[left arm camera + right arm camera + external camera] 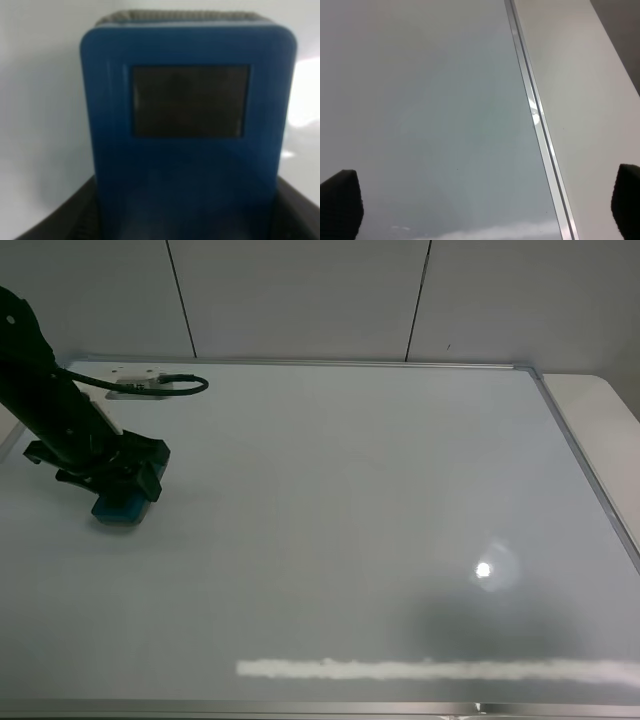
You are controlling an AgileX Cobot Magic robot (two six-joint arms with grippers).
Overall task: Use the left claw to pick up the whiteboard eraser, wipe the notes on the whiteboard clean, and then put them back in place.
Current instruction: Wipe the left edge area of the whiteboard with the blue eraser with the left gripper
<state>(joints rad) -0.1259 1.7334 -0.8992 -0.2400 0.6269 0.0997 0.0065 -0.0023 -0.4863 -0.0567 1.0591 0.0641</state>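
Overhead view with both wrist views, as I read them from my station.

(a) The whiteboard (350, 520), glossy white in a thin silver frame (580, 455), fills nearly the whole overhead view. Grey wall panels (300, 295) stand behind its far edge, and a strip of pale table (600, 405) shows beyond its right edge.

(b) The left claw (125, 495), a black arm entering from the left, reaches down over the left part of the board, near its left edge. Its pincer is clamped on the whiteboard eraser (122, 508). In the left wrist view I see the dark fingers (55, 220) flanking the block, one on each side.

(c) The eraser is a blue-teal block with rounded corners. It has a dark rectangular patch (190, 100) on its back and a grey felt base (180, 17) turned toward the board. I cannot tell whether the felt touches the surface or stands just off it.

(d) The right gripper (483, 202) I see only through its own wrist camera. Its two black fingertips (340, 200) are set wide apart with nothing between them, above the board's right frame rail.

(e) A black cable (170, 385) loops beside a small white box (135, 372) at the board's far left corner.

(f) A round glare spot (484, 570) and a pale streak (430, 670) are reflected on the near right of the board.
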